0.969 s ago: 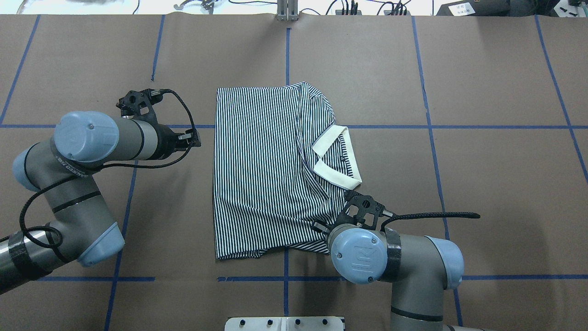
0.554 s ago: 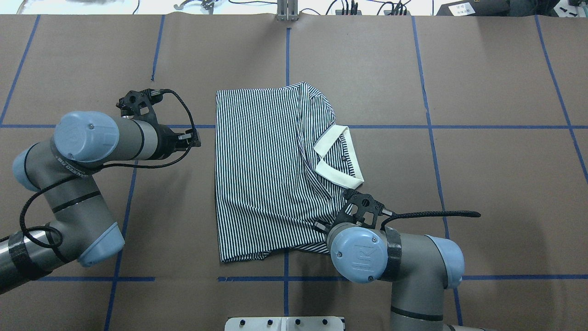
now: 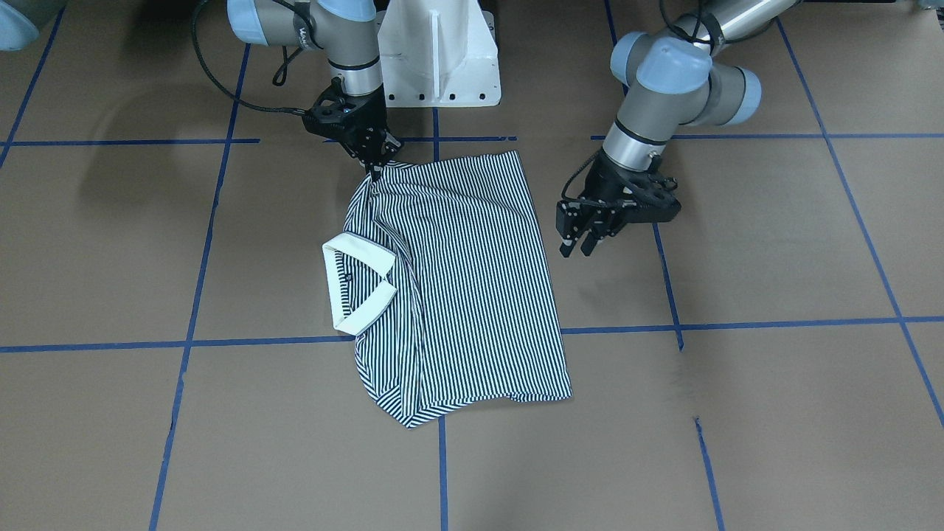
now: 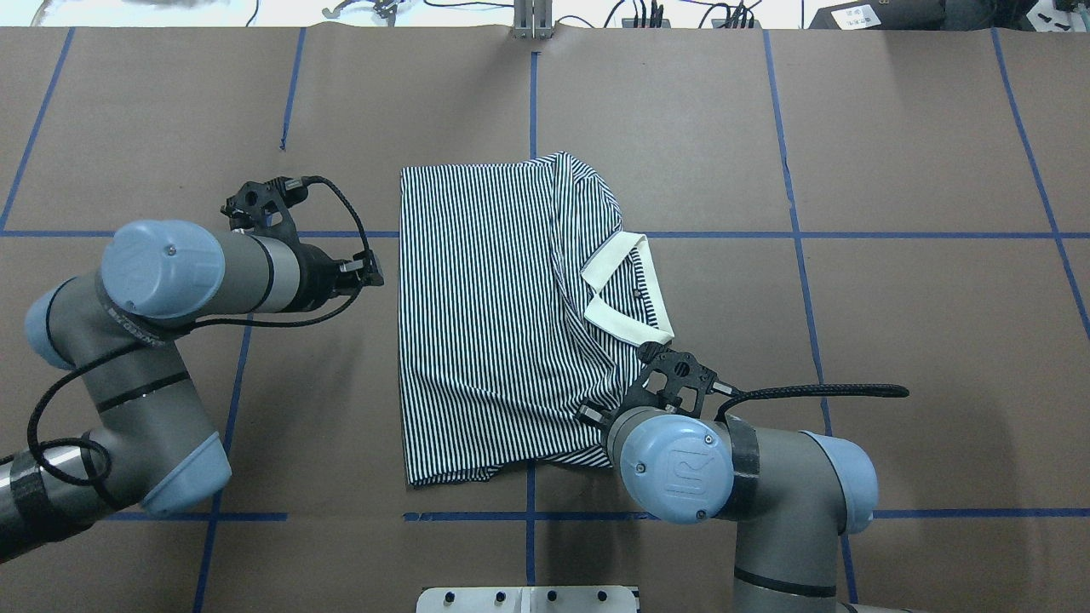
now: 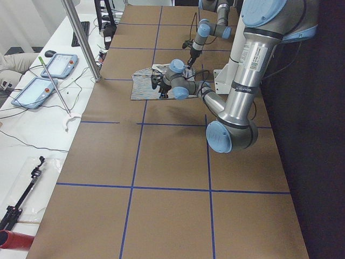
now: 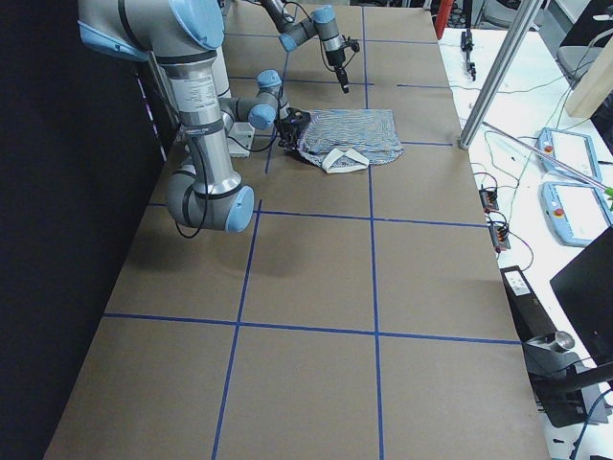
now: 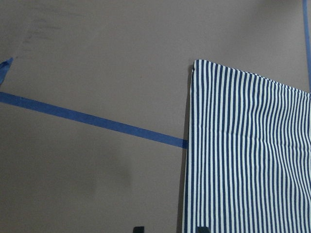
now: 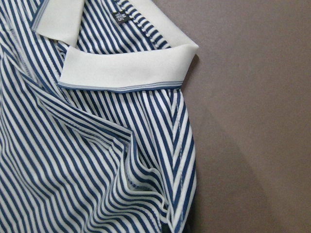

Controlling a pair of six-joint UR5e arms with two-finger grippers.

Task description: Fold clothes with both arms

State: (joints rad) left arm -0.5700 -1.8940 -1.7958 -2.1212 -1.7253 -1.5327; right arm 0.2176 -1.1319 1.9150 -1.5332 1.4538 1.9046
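Brown paper with blue tape lines covers the bench. The striped shirt lies in its middle. The right tool pinches the shirt's corner; the left tool hangs beside, spread apart.

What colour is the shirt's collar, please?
Cream; the collar shows best in the right wrist-mounted view.

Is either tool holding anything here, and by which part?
The right tool pinches the polo shirt at its shoulder corner near the collar; the left tool is open, holding nothing.
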